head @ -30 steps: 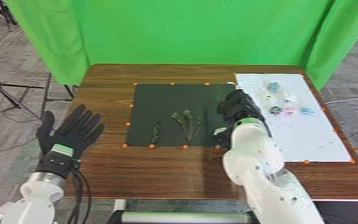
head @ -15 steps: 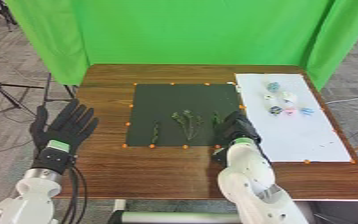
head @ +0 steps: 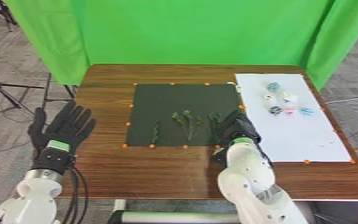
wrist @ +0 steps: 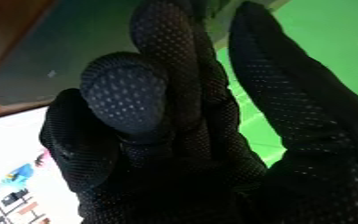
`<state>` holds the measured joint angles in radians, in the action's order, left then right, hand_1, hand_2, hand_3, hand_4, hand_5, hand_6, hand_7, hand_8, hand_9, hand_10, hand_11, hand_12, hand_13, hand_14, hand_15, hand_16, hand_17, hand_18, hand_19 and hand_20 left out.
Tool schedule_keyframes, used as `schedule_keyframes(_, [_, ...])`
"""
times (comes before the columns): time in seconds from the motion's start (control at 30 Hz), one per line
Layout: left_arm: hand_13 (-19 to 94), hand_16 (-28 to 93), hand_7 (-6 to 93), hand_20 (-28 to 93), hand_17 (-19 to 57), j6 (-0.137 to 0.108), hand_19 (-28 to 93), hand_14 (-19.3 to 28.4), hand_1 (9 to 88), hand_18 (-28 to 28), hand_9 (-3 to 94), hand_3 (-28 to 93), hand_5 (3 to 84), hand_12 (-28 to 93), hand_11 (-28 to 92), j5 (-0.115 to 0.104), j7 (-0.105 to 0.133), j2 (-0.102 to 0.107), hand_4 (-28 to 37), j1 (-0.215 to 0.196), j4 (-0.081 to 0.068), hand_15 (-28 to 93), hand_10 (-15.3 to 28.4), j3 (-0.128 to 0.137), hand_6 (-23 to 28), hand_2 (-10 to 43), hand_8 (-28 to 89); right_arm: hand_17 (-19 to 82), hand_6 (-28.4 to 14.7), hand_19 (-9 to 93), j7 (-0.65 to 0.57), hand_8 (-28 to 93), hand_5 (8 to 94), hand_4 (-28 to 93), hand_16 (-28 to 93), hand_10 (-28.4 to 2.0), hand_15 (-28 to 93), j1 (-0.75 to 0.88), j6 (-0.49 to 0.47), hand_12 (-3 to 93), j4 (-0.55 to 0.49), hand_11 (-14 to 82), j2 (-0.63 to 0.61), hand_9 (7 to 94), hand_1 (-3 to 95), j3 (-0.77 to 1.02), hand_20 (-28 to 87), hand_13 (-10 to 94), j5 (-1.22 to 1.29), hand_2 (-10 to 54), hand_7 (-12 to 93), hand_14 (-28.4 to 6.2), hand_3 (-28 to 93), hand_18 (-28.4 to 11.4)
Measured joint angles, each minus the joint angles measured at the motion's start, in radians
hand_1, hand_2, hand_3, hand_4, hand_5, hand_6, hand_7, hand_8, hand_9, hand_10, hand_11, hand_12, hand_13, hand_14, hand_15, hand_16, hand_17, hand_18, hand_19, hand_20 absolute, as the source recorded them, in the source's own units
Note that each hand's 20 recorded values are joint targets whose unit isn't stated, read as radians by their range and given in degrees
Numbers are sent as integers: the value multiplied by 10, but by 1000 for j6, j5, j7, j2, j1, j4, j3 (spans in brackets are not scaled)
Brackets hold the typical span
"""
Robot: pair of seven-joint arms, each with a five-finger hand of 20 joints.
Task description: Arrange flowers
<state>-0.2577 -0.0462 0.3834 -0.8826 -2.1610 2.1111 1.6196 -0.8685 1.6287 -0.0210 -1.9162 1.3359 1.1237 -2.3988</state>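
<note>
A robot's right hand [head: 238, 128], its fingers relaxed with a gap between them, hovers at the right side of a dark mat [head: 162, 105] on a brown wooden table [head: 158, 172], just beside a slender green stem [head: 215, 124]; whether they touch, one cannot tell. A branching green sprig [head: 189, 124] lies mid-mat, with a narrow stem [head: 156, 133] to its left. Blue, white and pink flowers [head: 289, 98] rest clustered on the white sheet [head: 304, 142] at right. The left hand [head: 60, 134], fingers spread, is over the table's left edge.
</note>
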Motion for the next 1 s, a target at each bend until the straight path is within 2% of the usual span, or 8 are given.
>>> schedule_keyframes(0.4, [272,-101,186,81,-54,-2,394,161,249,140,348,717,380,109,287,-1,2,0,-283,-6,1,457,155,3,79,142,-111,618,-99,932,3,-70,663,-174,343,-174,600,22,-63,305,-44,395,-40,774,318,4,544,834,-91,-95,176,-87,760,-184])
schedule_keyframes(0.5, [279,-101,186,82,-54,-2,396,164,249,140,351,718,381,108,288,-1,2,-2,-283,-14,4,469,155,13,79,142,-111,570,-94,932,16,-72,643,-182,346,-182,626,37,-52,308,-69,406,-66,724,306,5,541,774,-151,-94,197,-109,759,-188])
schedule_keyframes(0.6, [278,-104,187,83,-54,-1,398,163,249,140,353,717,383,108,288,-1,5,-5,-283,-23,7,471,154,21,79,143,-111,504,-89,932,61,-86,588,-199,316,-195,650,52,-34,244,-97,293,-97,626,343,21,505,685,-168,-94,206,-128,780,-192])
schedule_keyframes(0.67, [277,-106,187,82,-53,0,397,163,249,140,354,716,384,108,288,-1,11,-6,-283,-26,8,470,154,23,79,144,-112,467,-85,932,112,-99,547,-223,286,-186,665,54,-11,202,-98,214,-118,561,370,42,479,644,-166,-95,199,-134,807,-195])
schedule_keyframes(0.73, [277,-106,188,82,-53,0,397,162,249,140,355,717,385,108,288,-2,18,-6,-283,-28,9,470,153,23,79,144,-112,441,-76,932,165,-111,512,-249,268,-164,673,52,4,176,-90,160,-142,509,410,75,455,628,-155,-95,182,-130,827,-200])
schedule_keyframes(0.87, [276,-107,190,81,-52,2,396,160,250,140,355,717,384,108,287,-3,50,-5,-283,-28,11,467,152,12,78,143,-113,415,-67,932,230,-117,487,-279,306,-142,676,32,12,158,-42,124,-203,467,446,148,431,608,-147,-95,171,-118,835,-204])
schedule_keyframes(1.0, [272,-107,188,80,-52,14,393,160,251,140,353,717,383,108,284,5,61,-5,-283,-26,11,459,151,-1,76,142,-113,410,-66,932,236,-117,483,-282,312,-136,683,18,0,154,-4,118,-275,461,457,211,424,609,-148,-95,167,-113,829,-204])
